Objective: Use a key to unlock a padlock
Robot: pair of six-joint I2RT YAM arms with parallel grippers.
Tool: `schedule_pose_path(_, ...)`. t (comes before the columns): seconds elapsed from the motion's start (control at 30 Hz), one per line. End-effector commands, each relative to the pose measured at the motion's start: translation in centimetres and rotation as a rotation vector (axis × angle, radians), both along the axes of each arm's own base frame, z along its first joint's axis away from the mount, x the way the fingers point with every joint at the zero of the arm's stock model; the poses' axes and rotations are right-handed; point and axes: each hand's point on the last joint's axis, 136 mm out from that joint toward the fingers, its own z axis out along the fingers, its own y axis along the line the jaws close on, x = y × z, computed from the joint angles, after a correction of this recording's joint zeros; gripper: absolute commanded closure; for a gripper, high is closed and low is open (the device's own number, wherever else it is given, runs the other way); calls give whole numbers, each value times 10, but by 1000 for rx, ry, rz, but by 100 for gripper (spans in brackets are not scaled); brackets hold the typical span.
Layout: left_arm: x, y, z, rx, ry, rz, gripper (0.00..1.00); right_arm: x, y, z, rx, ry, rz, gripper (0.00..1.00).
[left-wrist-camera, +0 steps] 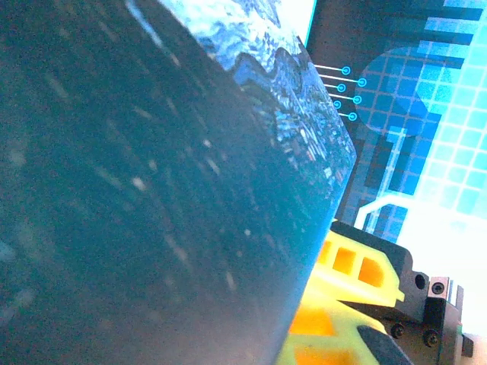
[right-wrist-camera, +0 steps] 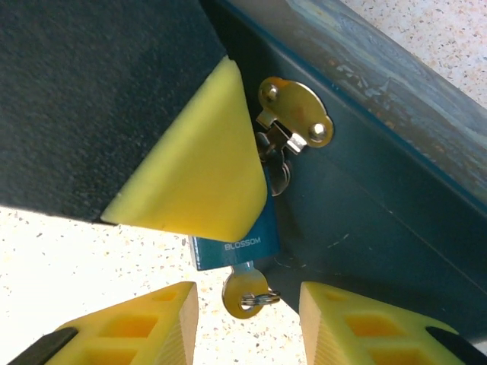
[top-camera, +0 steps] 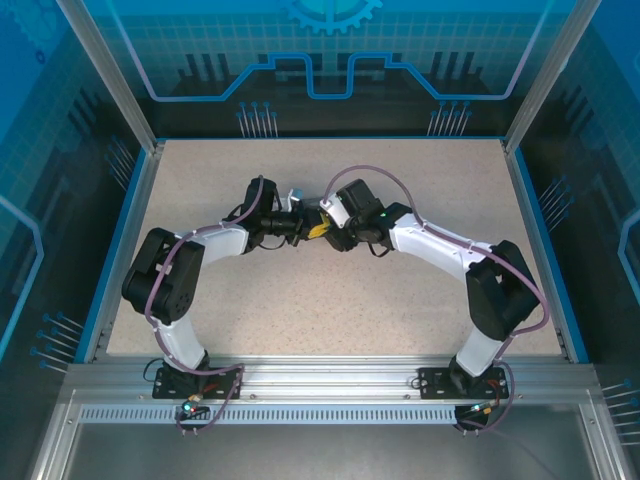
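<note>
Top view: both arms bend in twd the middle of the counter point(top-camera: 330, 300). Left hand point(top-camera: 303, 224) & right hand point(top-camera: 327, 232) sit nose to nose, just beside each other. What's btwn them is too small to read from up there.

Right wrist view: right hand point(right-wrist-camera: 247, 300) is released. Its two yellow fingers point(right-wrist-camera: 144, 327) are part open, one each side of the key point(right-wrist-camera: 244, 293), neither touching it. Key is stuck in the bottom of the padlock point(right-wrist-camera: 237, 246), its round head hanging out below w/ a small ring point(right-wrist-camera: 264, 298) through it. Padlock is blue w/ "BLOSSOM" on the body, and hangs at a brass-coloured hasp point(right-wrist-camera: 297, 114) on the side of a dark blue box point(right-wrist-camera: 365, 220). A yellow fingertip point(right-wrist-camera: 198, 179) of the left hand lies over the upper front of the padlock, w/ the black finger body above it. The shackle is mostly covered, so can't tell if it's locked or sprung. Speckled counter shows under the padlock & at the top rt corner.

Left wrist view: box point(left-wrist-camera: 152, 198) is v. close, a dark side w/ a painting print along its top edge. A yellow finger on a black mount point(left-wrist-camera: 354, 293) sits just beside the box's lower rt edge; can't tell whose it is. The left hand is clenched.
</note>
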Motion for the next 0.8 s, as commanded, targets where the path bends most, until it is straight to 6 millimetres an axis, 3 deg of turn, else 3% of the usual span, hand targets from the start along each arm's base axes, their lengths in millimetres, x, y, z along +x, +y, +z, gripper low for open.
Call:
schedule_pose_path(0.0,2,2,8,-2,-15,-1,100,7,5,7,-19,-38,4,59)
schedule_pose_path(0.17,3,1,8,-4,-18,-2,100,11,8,7,-21,-39,6,68)
schedule_pose_path(0.47,2,2,8,-5,-19,-3,100,13,13,4,-26,-29,18,70)
schedule_pose_path(0.77,2,2,6,-5,-15,-3,100,12,21,12,17,-23,29,99)
